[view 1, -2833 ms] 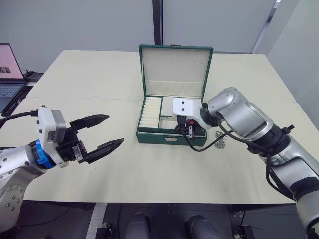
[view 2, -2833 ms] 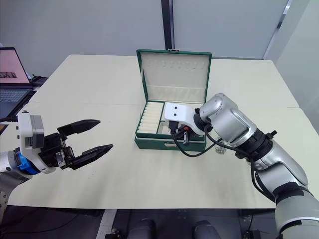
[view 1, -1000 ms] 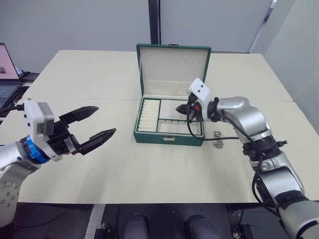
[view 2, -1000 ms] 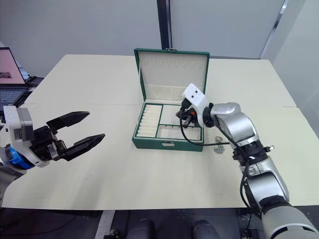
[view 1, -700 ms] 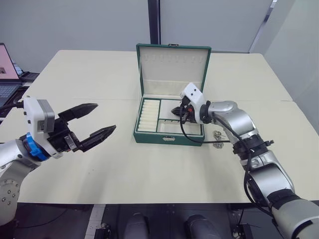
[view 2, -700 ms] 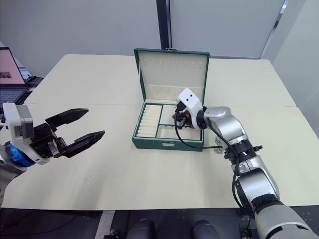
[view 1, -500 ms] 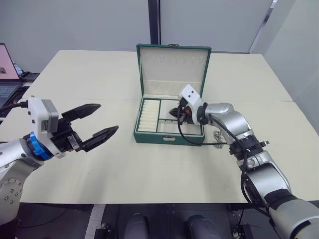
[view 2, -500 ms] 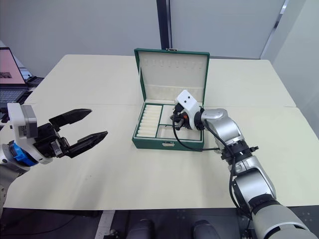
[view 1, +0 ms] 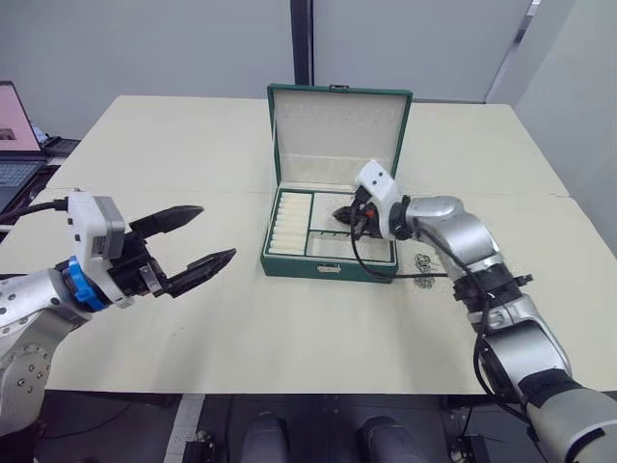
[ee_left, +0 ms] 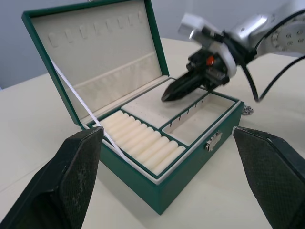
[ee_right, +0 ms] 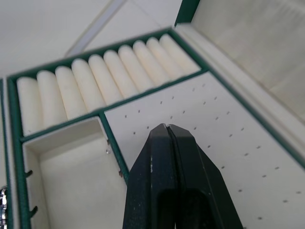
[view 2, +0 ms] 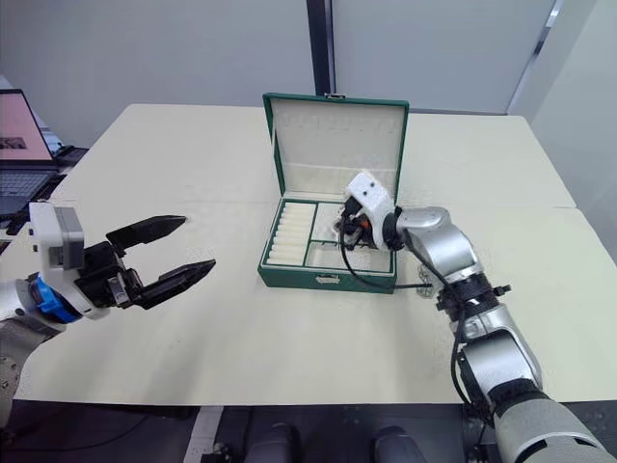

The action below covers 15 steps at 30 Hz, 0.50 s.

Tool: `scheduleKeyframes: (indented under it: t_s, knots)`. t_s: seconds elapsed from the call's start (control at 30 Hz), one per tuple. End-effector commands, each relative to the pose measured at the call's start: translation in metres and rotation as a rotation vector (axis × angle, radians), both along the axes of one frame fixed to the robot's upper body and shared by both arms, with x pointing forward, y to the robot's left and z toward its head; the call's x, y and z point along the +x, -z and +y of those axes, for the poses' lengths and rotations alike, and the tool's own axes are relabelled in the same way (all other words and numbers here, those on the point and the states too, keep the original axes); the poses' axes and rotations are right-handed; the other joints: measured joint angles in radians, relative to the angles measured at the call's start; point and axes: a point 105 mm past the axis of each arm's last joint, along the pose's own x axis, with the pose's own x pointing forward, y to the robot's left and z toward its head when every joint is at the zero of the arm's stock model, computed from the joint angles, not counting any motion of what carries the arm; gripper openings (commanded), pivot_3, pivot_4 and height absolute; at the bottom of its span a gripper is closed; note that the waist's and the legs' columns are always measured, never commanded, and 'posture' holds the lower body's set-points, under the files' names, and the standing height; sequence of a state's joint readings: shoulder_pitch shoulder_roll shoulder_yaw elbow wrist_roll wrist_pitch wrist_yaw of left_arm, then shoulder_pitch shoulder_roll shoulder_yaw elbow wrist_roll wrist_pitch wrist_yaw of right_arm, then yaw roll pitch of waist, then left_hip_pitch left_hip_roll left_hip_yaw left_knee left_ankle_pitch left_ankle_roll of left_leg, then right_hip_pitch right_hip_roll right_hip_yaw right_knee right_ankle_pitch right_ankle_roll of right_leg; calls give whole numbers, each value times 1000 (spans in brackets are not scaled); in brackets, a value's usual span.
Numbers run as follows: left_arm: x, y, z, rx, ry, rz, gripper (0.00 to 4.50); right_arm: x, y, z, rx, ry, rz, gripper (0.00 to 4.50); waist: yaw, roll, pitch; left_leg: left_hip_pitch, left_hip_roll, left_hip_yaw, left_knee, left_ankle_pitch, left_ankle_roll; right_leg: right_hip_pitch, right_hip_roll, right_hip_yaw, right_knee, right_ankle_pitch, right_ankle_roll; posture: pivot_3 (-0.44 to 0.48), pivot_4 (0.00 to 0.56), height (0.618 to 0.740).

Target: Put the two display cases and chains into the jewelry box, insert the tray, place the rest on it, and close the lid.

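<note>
The dark green jewelry box (view 1: 333,262) stands mid-table with its lid (view 1: 337,123) upright and open. The tray (ee_right: 143,93) sits inside it, showing ribbed ring rolls (ee_right: 105,81) and flat cream compartments. My right gripper (view 1: 345,214) is shut with nothing between its fingers, its tips hovering just over the tray's dotted flat compartment (ee_right: 228,124). My left gripper (view 1: 214,232) is open and held in the air left of the box, pointing at it. One clump of chain (view 1: 422,260) lies on the table by the box's right side. The display cases are out of view.
A black cable (view 1: 386,276) from my right wrist drapes over the box's front right corner. A laptop (view 1: 14,145) sits beyond the table's far left edge. The cream table (view 1: 289,328) stretches wide in front of the box.
My right gripper has moved from over the box's front right compartment and now points over the tray's back compartment. The left gripper has stayed open and nearly still.
</note>
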<state>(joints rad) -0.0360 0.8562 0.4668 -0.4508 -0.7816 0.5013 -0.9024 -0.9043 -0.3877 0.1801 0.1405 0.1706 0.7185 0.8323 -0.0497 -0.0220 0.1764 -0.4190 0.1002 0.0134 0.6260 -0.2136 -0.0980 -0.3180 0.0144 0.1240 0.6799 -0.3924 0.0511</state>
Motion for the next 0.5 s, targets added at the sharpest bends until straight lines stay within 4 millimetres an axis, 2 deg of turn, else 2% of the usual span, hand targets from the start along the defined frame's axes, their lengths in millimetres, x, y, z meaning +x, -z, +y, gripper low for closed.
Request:
scheduleKeyframes:
  t_s: [0.03,0.13,0.2,0.3,0.37,0.5]
  knots:
    - [-1,-1,-2,16,21,14,4500,-43,-35,-28,32,-72,-82,16,15,-1,0,0,0,0,0,0,0,0,0,0,-1,0,0,0,150,740]
    - [-1,1,-6,21,44,24,4500,-81,-24,-49,-18,-118,-37,16,23,-1,-1,0,0,-1,-1,-2,2,1,0,-2,-2,0,0,0,150,740]
    - [-2,4,-7,22,56,34,4500,-106,-10,-62,-44,-136,59,16,19,-1,0,0,0,-1,-1,-2,3,1,0,0,-1,0,0,0,150,740]
    - [-7,12,-10,-14,102,110,4500,-146,18,-86,-77,-96,213,579,16,-1,0,0,0,0,-2,-2,3,2,0,1,-2,0,0,0,150,740]
    - [-10,15,-10,-12,121,135,4500,-165,30,-95,-84,-71,276,1044,17,-1,0,0,-1,0,-2,-2,3,2,0,1,-2,0,0,0,150,740]
    - [-21,18,-13,25,210,139,4500,-185,46,-104,-85,-26,344,2187,13,-2,0,1,-1,0,-1,-2,3,2,1,1,-1,0,0,0,150,740]
